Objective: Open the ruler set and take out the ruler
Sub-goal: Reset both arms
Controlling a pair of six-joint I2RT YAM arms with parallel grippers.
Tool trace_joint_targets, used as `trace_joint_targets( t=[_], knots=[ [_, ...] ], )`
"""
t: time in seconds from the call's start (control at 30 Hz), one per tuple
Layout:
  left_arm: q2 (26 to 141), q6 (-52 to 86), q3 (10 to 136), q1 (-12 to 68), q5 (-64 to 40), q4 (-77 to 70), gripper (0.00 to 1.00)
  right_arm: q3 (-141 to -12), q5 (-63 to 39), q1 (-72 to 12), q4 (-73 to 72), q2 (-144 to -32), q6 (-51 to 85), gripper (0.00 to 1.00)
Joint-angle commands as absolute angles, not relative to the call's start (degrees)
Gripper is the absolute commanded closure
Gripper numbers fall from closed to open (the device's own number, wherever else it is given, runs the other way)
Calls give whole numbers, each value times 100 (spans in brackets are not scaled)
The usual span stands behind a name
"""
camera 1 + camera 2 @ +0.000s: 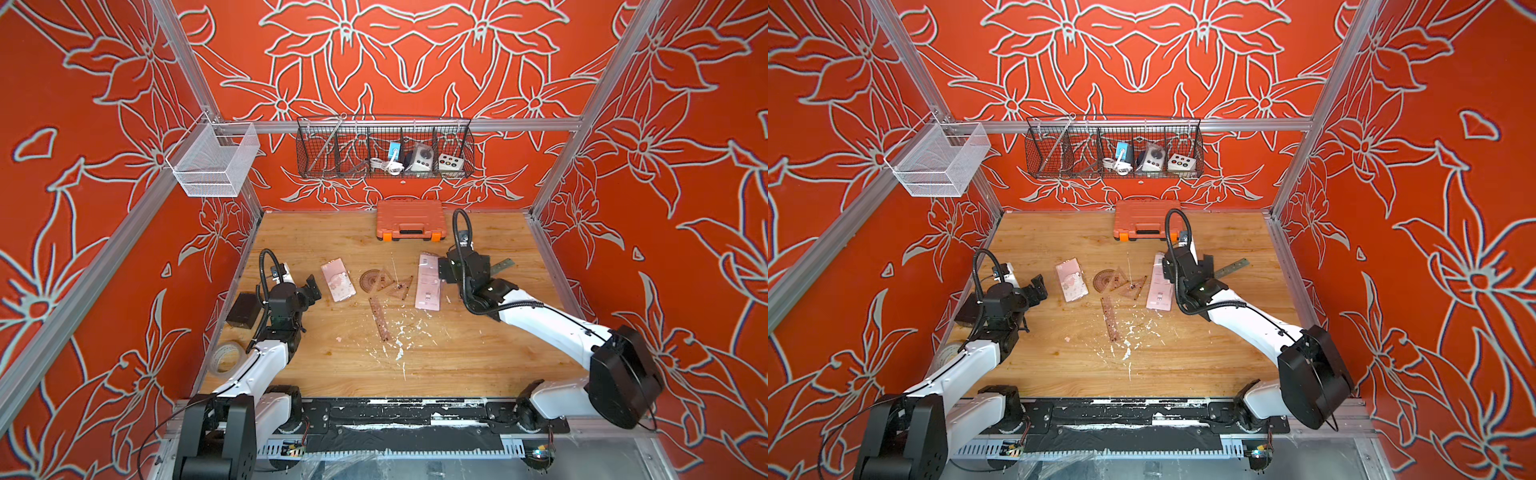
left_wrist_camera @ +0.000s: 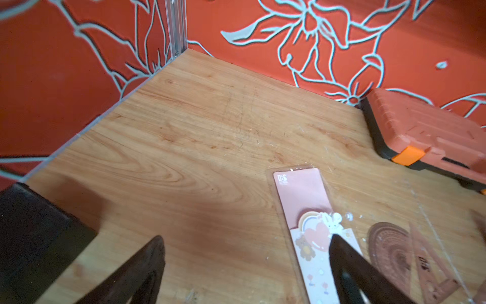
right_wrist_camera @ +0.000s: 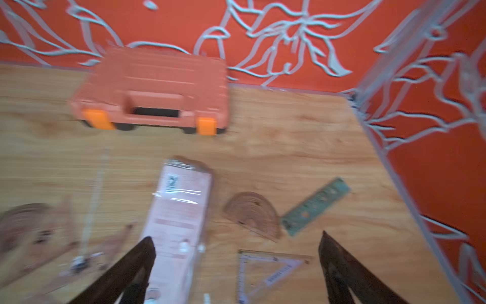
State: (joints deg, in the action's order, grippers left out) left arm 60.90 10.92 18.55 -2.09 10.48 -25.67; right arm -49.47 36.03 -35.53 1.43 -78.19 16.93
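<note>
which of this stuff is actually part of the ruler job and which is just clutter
Job: pink ruler pack, second pink pack, brown ruler, protractor, set square, green ruler.
Lying about: orange tool case, tape roll, black box, wire wall basket, white mesh basket.

left gripper (image 2: 246, 237): jaws wide apart, empty | right gripper (image 3: 236, 235): jaws wide apart, empty | arms: both bent

Red floral walls (image 1: 407, 54), aluminium frame (image 1: 519, 124) — wooden tabletop (image 1: 478, 353)

High top views overlook the whole table (image 1: 332, 365); low wrist views share the orange case (image 2: 426, 129).
</note>
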Motion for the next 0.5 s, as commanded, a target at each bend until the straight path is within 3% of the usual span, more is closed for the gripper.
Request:
trace_joint_targets(
  t=[0.0, 0.13, 0.23, 0.3, 0.37, 0.47],
  knots=[
    [6406, 471, 1842, -163, 1212, -3158, 5, -4027, 4812, -3242, -774, -7221, 854, 2],
    [7011, 403, 1817, -148, 1055, -3567, 4, -3111, 4925, -2635, -1886, -6918, 278, 2],
    [7768, 279, 1188, -137, 712, -5243, 3, -3276, 4667, -2116, -1609, -7076, 652, 2],
    [8144, 25, 987, 56, 783, -6100, 3, -2989, 4446, -2008, -2479, -7163, 384, 2],
    [7848, -134, 1113, 237, 781, -5420, 3, -2849, 4380, -1912, -2950, -7332, 185, 2],
    [8016, -220, 903, 303, 837, -6064, 3, -3132, 4142, -1782, -1695, -7138, 568, 2]
  ],
)
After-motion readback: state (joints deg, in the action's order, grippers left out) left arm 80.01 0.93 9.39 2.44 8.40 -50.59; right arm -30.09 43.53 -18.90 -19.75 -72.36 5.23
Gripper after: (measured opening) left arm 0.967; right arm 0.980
